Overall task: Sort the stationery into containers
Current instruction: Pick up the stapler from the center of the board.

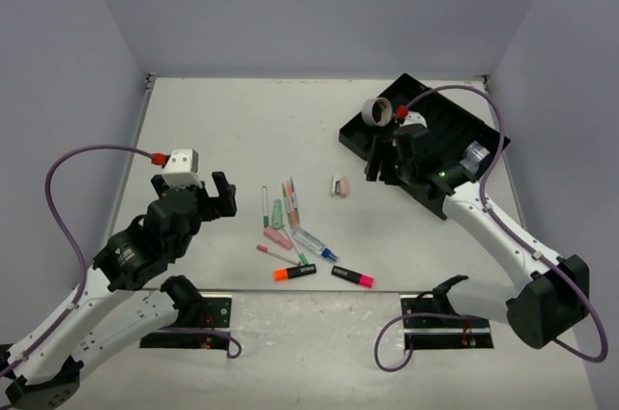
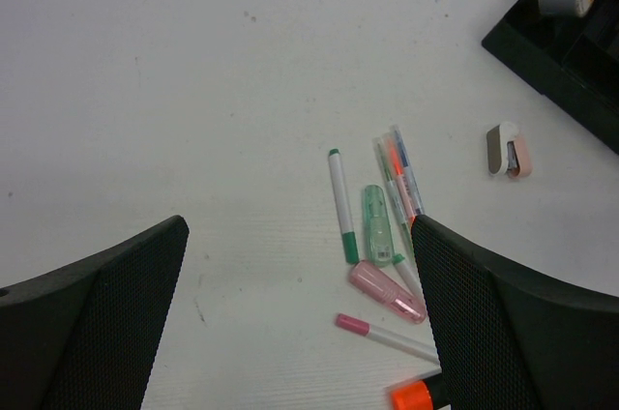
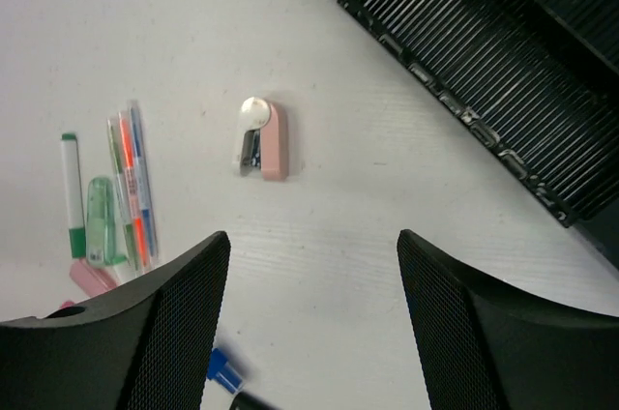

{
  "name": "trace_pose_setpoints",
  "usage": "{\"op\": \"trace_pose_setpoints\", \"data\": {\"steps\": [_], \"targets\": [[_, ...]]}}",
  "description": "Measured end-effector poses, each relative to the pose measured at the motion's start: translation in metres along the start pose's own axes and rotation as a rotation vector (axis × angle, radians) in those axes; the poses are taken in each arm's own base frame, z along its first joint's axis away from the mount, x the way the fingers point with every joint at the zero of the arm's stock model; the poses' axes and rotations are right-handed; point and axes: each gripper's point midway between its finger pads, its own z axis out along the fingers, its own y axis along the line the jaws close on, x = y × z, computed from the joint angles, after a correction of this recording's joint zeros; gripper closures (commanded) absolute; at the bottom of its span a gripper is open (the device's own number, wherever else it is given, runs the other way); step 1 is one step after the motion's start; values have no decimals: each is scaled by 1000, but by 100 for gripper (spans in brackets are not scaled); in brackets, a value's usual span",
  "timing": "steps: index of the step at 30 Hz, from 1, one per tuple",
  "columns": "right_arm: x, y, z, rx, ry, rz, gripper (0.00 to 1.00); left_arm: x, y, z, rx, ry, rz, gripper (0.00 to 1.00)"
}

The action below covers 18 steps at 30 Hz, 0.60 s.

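Note:
The stationery lies mid-table: a cluster of thin pens [image 1: 287,199], a green-and-white pen [image 2: 341,205], a pink-capped pen [image 2: 387,335], an orange-ended highlighter [image 1: 295,274], a pink-ended highlighter [image 1: 354,278] and a pink-and-white mini stapler. The black compartment tray [image 1: 447,125] sits far right. A grey tape ring [image 1: 376,113] stands at its left corner and a shiny cube [image 1: 474,157] lies in it. My left gripper [image 1: 218,199] is open and empty, left of the pens. My right gripper [image 1: 384,170] is open and empty, between stapler and tray.
A green correction-tape case [image 2: 377,224], a pink case [image 2: 387,291] and a blue-capped item [image 1: 314,244] lie among the pens. Grey walls close the table on three sides. A purple cable arcs over the tray's far side.

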Motion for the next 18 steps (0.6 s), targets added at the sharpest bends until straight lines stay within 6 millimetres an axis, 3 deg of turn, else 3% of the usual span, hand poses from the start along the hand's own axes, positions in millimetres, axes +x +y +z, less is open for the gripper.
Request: {"op": "trace_pose_setpoints", "data": {"steps": [6,9,13,18], "targets": [[34,18,28,1,119,-36,28,3,0,4,-14,14,9,0],[40,21,31,3,139,-39,27,6,-1,7,-22,31,22,0],[29,26,16,-25,92,-22,28,17,-9,20,-44,101,51,0],[23,21,-15,-48,49,-11,29,34,-42,45,-15,233,64,0]]}}
